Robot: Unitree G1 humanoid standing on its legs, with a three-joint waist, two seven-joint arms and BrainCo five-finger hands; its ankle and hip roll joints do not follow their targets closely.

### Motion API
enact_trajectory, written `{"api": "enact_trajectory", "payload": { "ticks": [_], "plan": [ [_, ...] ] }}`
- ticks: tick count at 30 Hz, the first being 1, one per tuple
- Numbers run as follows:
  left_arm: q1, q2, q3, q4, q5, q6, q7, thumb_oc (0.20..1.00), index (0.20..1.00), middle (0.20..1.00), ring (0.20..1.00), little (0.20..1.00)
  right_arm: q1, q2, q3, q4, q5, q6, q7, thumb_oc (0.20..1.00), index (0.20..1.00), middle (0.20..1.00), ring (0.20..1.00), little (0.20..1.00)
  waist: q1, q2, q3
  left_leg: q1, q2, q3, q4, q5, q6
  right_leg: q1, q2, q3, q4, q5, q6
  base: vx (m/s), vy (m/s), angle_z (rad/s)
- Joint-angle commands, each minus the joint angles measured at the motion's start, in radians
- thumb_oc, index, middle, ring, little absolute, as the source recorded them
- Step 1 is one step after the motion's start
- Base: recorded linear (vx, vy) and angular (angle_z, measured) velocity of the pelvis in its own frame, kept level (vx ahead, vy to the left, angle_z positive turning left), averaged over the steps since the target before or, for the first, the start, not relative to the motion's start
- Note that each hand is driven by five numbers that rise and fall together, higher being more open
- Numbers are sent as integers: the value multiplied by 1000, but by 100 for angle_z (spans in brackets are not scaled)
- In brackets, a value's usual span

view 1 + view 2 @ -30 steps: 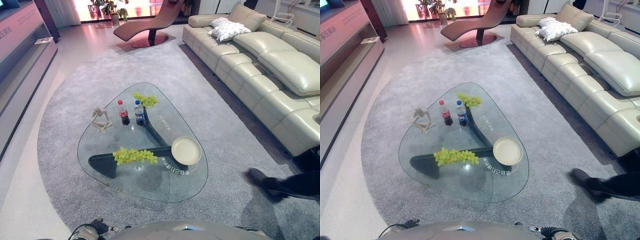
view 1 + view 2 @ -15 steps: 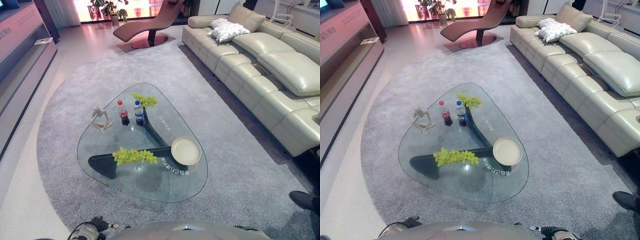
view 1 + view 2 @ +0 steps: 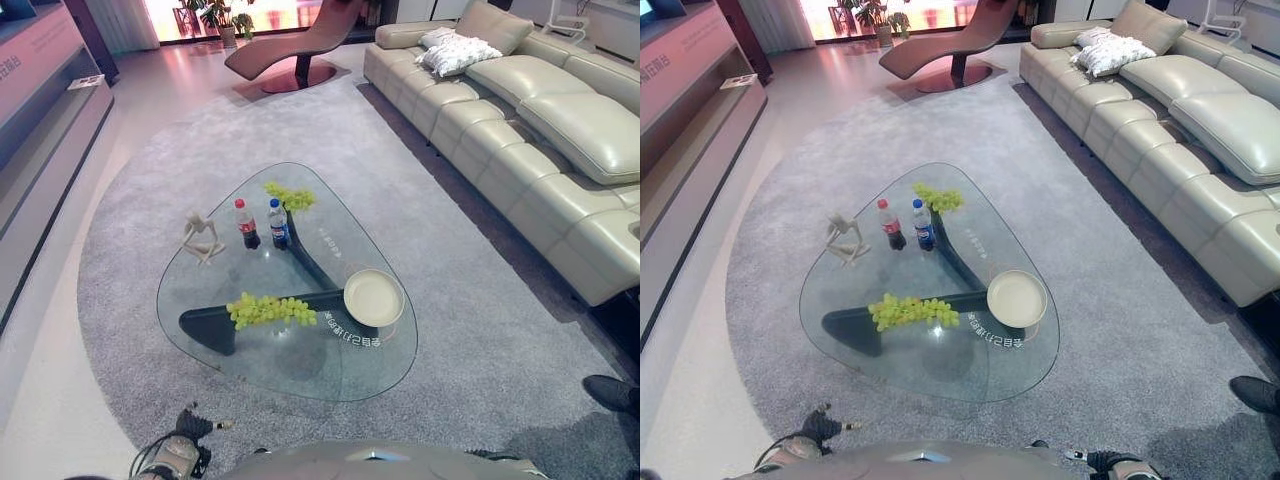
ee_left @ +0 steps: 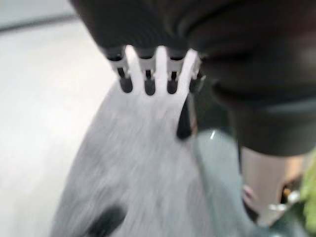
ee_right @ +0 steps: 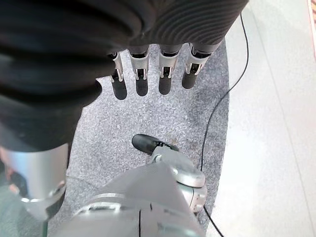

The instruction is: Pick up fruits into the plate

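A three-cornered glass table [image 3: 300, 372] stands on the grey rug ahead of me. One bunch of green grapes [image 3: 270, 310] lies on its near left part. A second bunch [image 3: 290, 197] lies at its far end. The round cream plate [image 3: 373, 297] sits at the table's near right and holds nothing. My left hand [image 3: 180, 448] hangs low at my left side, short of the table, fingers [image 4: 148, 74] straight. My right hand [image 3: 1110, 462] hangs low at my right, fingers [image 5: 140, 74] straight and holding nothing.
A cola bottle [image 3: 245, 224], a blue-labelled bottle [image 3: 278, 224] and a pale figurine [image 3: 203, 237] stand on the table's far left. A cream sofa [image 3: 540, 130] runs along the right. A person's shoe [image 3: 610, 392] is on the rug at the lower right.
The view has shifted slightly. My left hand has come up further into view at the bottom left. The person's foot has drawn back towards the right edge.
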Motion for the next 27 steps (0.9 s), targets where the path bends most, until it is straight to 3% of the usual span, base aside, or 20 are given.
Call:
{"api": "enact_trajectory", "payload": {
  "ticks": [1,4,7,13,16,24,26,27],
  "plan": [
    [-110,82,43,-44,80,-59,192,1000,1000,1000,1000,1000,-76,-20,8,83,-22,-10,-16,1000,1000,1000,1000,1000,-4,-14,18,-7,-51,-125,26,-129,60,17,37,57,54,-114,-29,60,-6,0],
    [-143,127,31,-136,178,-78,272,1000,1000,1000,1000,1000,-71,-23,21,74,-18,-20,-25,1000,1000,1000,1000,1000,-5,-11,26,-17,-51,-123,25,-128,59,9,34,57,52,-111,-27,34,-3,0],
    [-186,187,0,-274,289,-51,338,1000,1000,1000,1000,1000,-73,-29,35,56,-6,-31,-38,1000,1000,1000,1000,1000,-6,-4,42,-41,-54,-125,25,-123,57,-16,33,62,52,-102,-25,0,0,0],
    [-230,252,-12,-389,410,-39,387,1000,1000,1000,1000,1000,-75,-40,57,21,6,-53,-45,1000,1000,1000,1000,1000,-15,-1,69,-76,-58,-121,25,-113,54,-54,34,73,51,-90,-25,0,8,-1],
    [-307,312,-53,-406,457,-44,397,1000,1000,1000,1000,1000,-110,-60,84,-1,30,-69,-45,1000,1000,1000,1000,1000,-27,3,114,-124,-59,-118,31,-99,52,-108,37,90,71,-87,-28,-166,40,-4],
    [-553,428,-204,-336,491,-58,250,1000,1000,1000,1000,1000,-228,-109,132,-44,65,-86,-60,1000,1000,1000,1000,1000,-63,13,259,-259,-75,-103,67,-66,55,-251,50,131,123,-71,-45,-168,59,-11],
    [-630,444,-254,-305,460,-44,165,1000,1000,1000,1000,1000,-255,-124,140,-56,69,-91,-63,1000,1000,1000,1000,1000,-71,12,298,-294,-80,-98,80,-59,54,-288,51,133,137,-65,-47,-151,42,-7],
    [-680,450,-290,-274,384,-59,74,1000,1000,1000,1000,1000,-282,-140,146,-61,57,-91,-61,1000,1000,1000,1000,1000,-78,14,325,-321,-83,-96,93,-54,52,-317,52,134,152,-62,-48,-157,83,-4]
  ]
}}
